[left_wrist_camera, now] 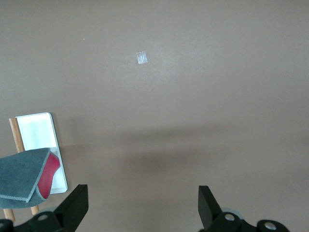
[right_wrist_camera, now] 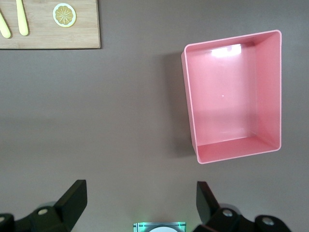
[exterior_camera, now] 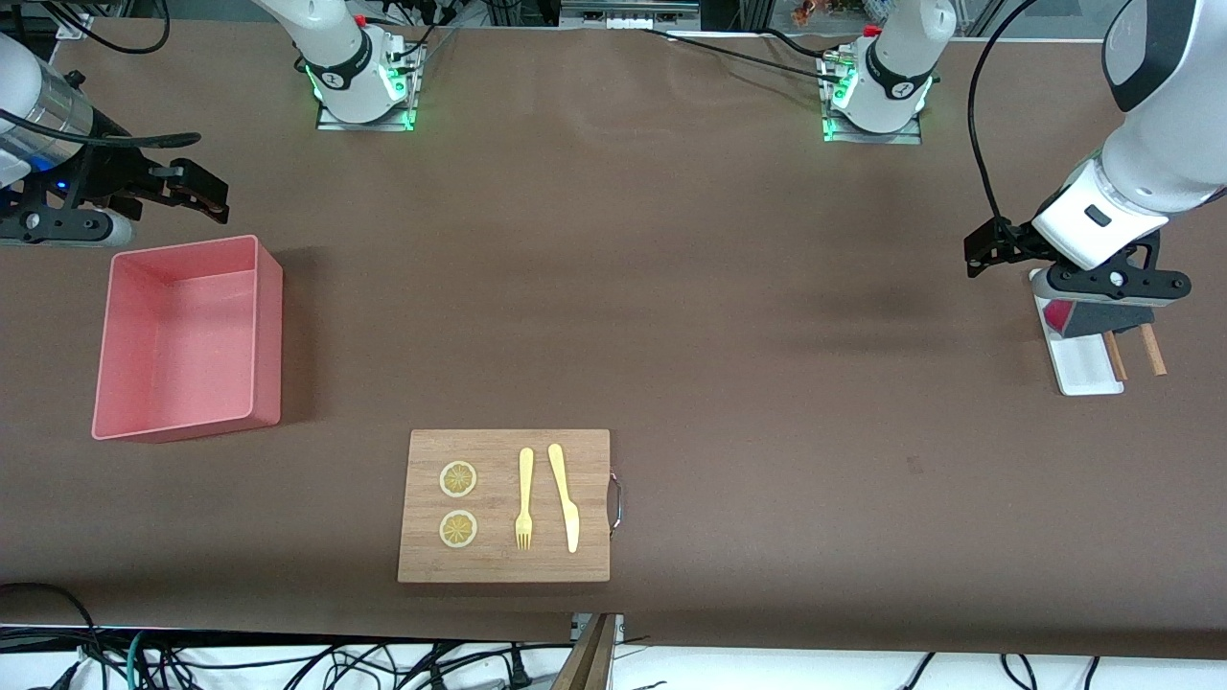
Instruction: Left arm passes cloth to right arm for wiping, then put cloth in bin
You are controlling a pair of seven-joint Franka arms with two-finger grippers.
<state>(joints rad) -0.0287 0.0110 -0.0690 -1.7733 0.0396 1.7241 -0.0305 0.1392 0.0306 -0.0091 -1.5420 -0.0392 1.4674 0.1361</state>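
Wooden board (exterior_camera: 505, 505) nearest, cloth (left_wrist_camera: 24, 177) red face in left wrist view, both tools (left_wrist_camera: 142, 205) (right_wrist_camera: 140, 203) spread.

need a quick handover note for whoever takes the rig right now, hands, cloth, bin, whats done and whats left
Left hand: open, empty, up in the air by the white tray at the left arm's end of the table.
Right hand: open, empty, waiting in the air at the right arm's end, by the bin.
Cloth: folded, lying on the white tray and two wooden sticks, not gripped.
Bin: nothing in it.
Wooden board: two lemon slices, fork and knife on it.
Done: nothing yet.
Left: left arm picks up the cloth, passes it to the right arm, wipe, drop the cloth in the bin.
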